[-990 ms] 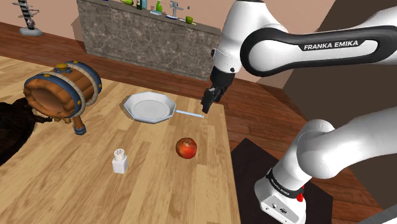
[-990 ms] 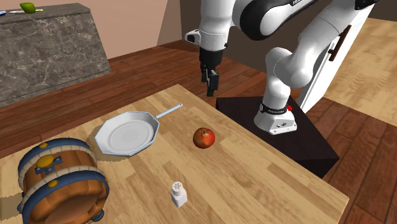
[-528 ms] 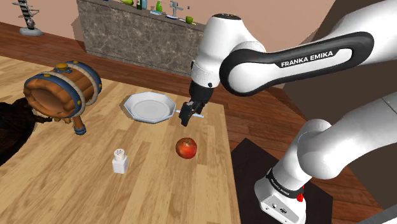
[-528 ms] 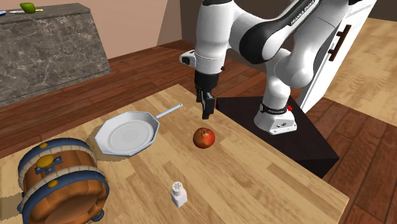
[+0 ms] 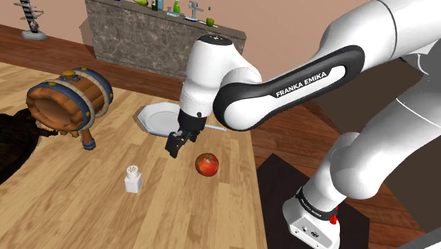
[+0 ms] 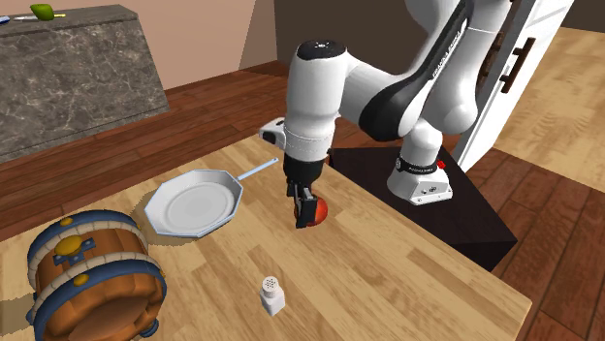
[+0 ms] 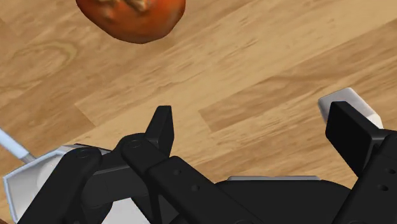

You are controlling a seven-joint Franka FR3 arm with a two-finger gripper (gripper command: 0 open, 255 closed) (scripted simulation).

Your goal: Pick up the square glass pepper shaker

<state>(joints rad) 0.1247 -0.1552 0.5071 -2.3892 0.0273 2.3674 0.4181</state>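
The pepper shaker (image 5: 133,179) is a small white square block with a perforated round cap, standing upright on the wooden table (image 5: 85,212); in the second exterior view the shaker (image 6: 271,294) is near the front edge. My gripper (image 5: 173,143) hangs above the table between the white pan and the red apple (image 5: 207,164), well apart from the shaker. In the second exterior view the gripper (image 6: 302,211) partly covers the apple (image 6: 319,210). In the wrist view the gripper (image 7: 254,130) is open with bare wood between its fingers; a white corner, probably the shaker (image 7: 343,100), peeks past one finger.
A white octagonal pan (image 5: 161,117) with a thin handle lies behind the gripper. A wooden barrel (image 5: 67,102) with blue bands lies on its side at the shoulder view's left. A stone counter (image 5: 155,35) stands beyond the table. The dark stand (image 6: 436,213) is beside the table.
The arm has swung from beyond the table's far edge, over the pan handle, down towards the apple and nearer the shaker. Shaker, apple and pan have not moved.
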